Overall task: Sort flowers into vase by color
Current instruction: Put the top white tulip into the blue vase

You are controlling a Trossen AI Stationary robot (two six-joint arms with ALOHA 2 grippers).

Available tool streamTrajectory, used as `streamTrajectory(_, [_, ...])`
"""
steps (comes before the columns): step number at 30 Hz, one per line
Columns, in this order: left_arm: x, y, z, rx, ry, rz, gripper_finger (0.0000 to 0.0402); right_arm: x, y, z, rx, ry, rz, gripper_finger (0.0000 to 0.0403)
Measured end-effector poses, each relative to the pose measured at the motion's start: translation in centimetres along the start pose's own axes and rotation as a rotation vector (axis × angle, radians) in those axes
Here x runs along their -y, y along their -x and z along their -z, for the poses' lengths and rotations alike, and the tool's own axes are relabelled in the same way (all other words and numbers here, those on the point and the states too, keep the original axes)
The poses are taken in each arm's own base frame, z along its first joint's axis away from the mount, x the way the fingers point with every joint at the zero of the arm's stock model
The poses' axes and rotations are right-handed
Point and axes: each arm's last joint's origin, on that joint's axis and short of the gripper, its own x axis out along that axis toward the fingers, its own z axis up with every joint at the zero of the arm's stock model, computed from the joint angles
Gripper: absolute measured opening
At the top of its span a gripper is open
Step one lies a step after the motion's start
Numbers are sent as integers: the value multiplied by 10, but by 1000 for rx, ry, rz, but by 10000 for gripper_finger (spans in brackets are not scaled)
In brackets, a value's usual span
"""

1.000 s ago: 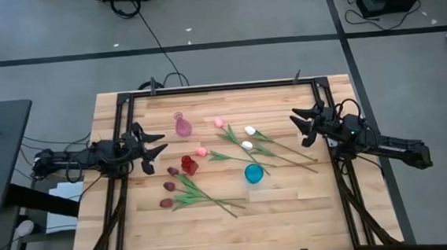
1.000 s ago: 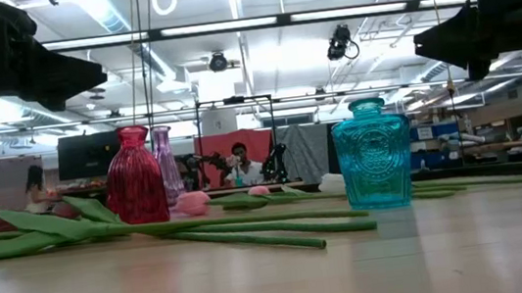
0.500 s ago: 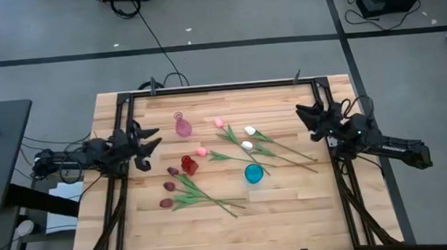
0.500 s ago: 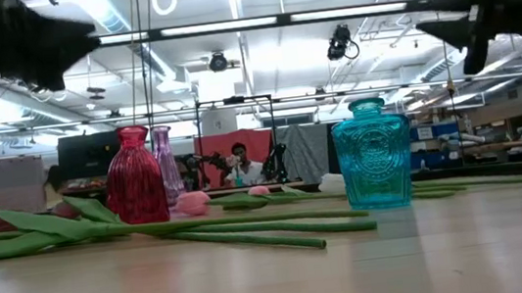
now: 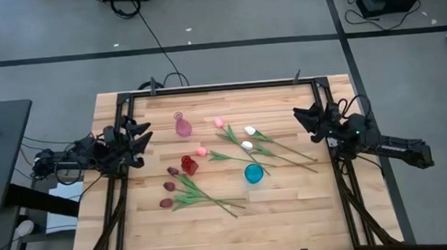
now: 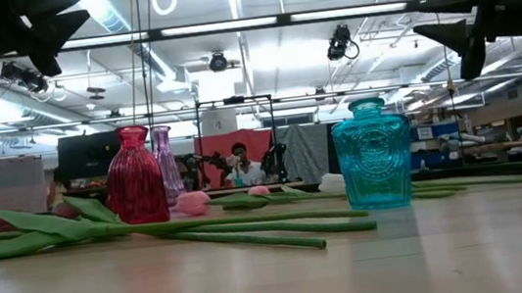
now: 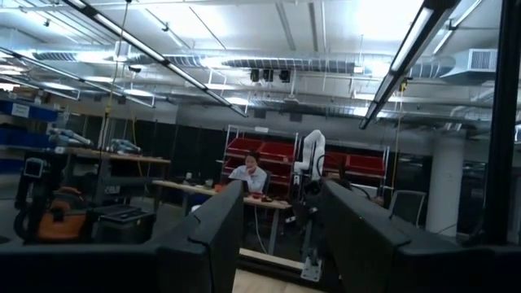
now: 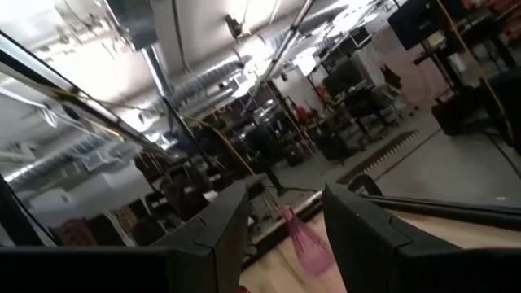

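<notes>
Several tulips lie flat on the wooden table (image 5: 292, 207), each resting along its green stem. The pink heads (image 5: 218, 122) and white heads (image 5: 248, 137) are at the middle, the maroon heads (image 5: 169, 188) nearer the front left. Three small vases stand upright among them: a pale pink one (image 5: 182, 126), a red one (image 5: 188, 164) and a teal one (image 5: 254, 173). My left gripper (image 5: 140, 134) hovers open at the table's left edge, tipped upward. My right gripper (image 5: 302, 119) hovers open at the right edge. Both are well above the table (image 6: 49, 18) (image 6: 465, 30) and hold nothing.
A black metal frame (image 5: 221, 86) runs round the table's edges. Bare wood lies along the near edge in front of the flowers. Beyond the far edge, in the room, a person (image 6: 239, 161) sits at a desk.
My left gripper has tipped upward and risen a little, drawing back toward the table's left edge. My right gripper has rolled about its own line while staying in place. Both have stayed open. The flowers and vases have not moved.
</notes>
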Motion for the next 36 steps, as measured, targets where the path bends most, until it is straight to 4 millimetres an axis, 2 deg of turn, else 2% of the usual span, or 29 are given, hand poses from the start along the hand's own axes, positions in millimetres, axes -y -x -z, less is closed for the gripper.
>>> streamTrajectory(5, [0, 0, -1, 14, -15, -12, 172, 1, -2, 3, -28, 8, 7, 169])
streamTrajectory(10, [-4, 0, -5, 40, -85, -153, 172, 3, -4, 8, -95, 44, 4, 169])
streamTrajectory(13, [-5, 1, -7, 54, -78, -177, 172, 6, -6, 14, -241, 61, 72, 169])
streamTrajectory(18, [-5, 1, -10, 81, -65, -181, 172, 8, -12, 15, -498, 118, 320, 162])
streamTrajectory(25, [-3, -1, -6, 58, 10, -125, 172, 4, -41, 17, -839, 168, 483, 153])
streamTrajectory(31, [1, -14, 1, -148, 63, -168, 172, 5, -74, 30, -1175, 274, 543, 153])
streamTrajectory(36, [6, -29, 6, -252, 19, -232, 172, 8, -100, 42, -1405, 365, 553, 153])
